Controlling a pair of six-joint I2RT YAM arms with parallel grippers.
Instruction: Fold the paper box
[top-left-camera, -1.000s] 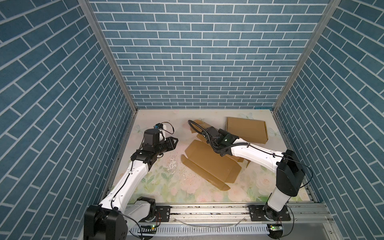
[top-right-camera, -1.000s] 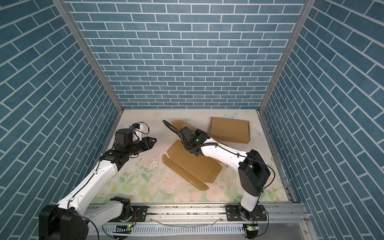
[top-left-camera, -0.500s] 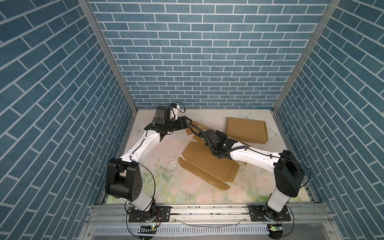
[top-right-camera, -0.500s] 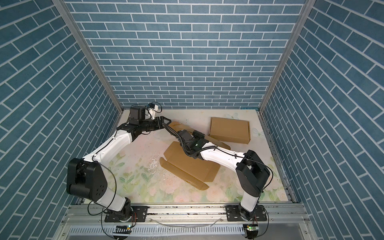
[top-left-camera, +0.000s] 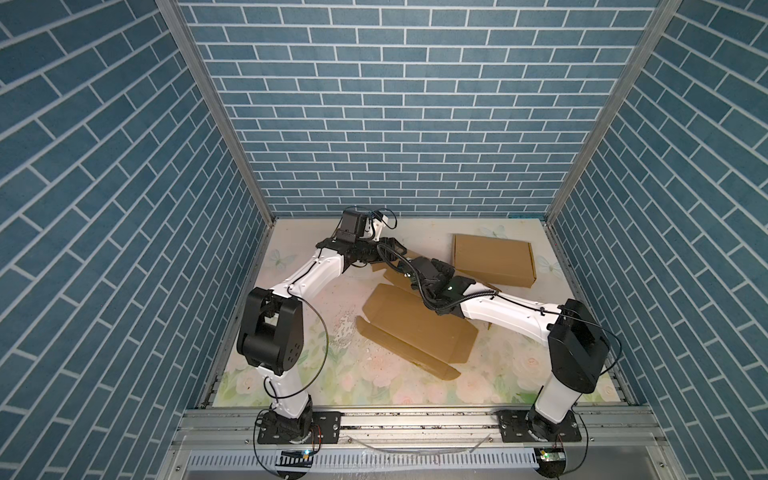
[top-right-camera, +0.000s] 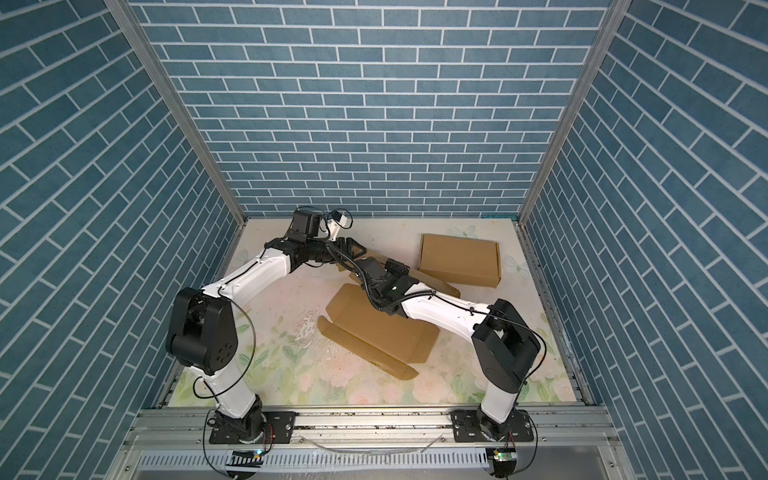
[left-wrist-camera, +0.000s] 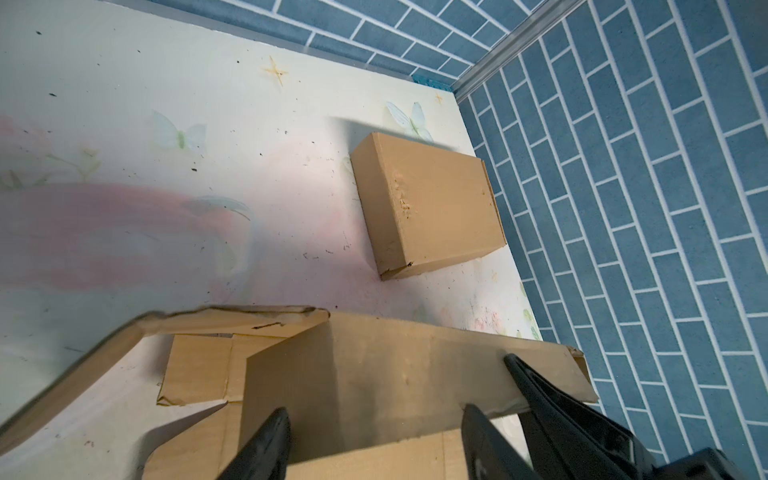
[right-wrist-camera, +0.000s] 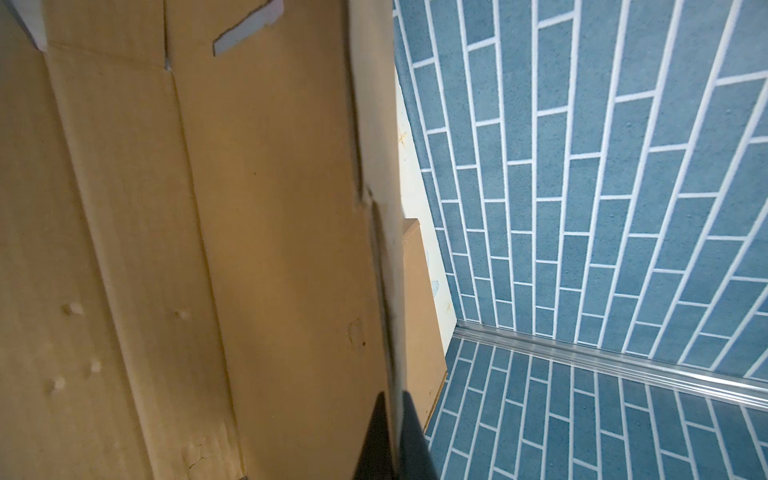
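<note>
where: paper box (top-left-camera: 415, 328) mid-frame in both top views, mostly flat, far flap (left-wrist-camera: 415, 374) raised | right gripper (right-wrist-camera: 392, 419) clamped on that flap's edge | left gripper (left-wrist-camera: 376, 415) spread wide at the same flap, apparently empty | handling: probably light, stiff, easily creased; best gripped at flap edges beside scored folds

Left arm (top-left-camera: 316, 272) jaws apart, right arm (top-left-camera: 507, 311) jaws tight together

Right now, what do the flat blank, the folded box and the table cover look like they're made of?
Flat blank: matte brown cardboard, possibly corrugated. Scored creases, die-cut flaps, dents and frayed edges show in the wrist views.
Folded box: same matte brown cardboard, scuffed, torn at one corner.
Table cover: looks like a printed sheet, maybe vinyl or paper. Smooth, with a pale floral and butterfly print, speckled with debris.
</note>
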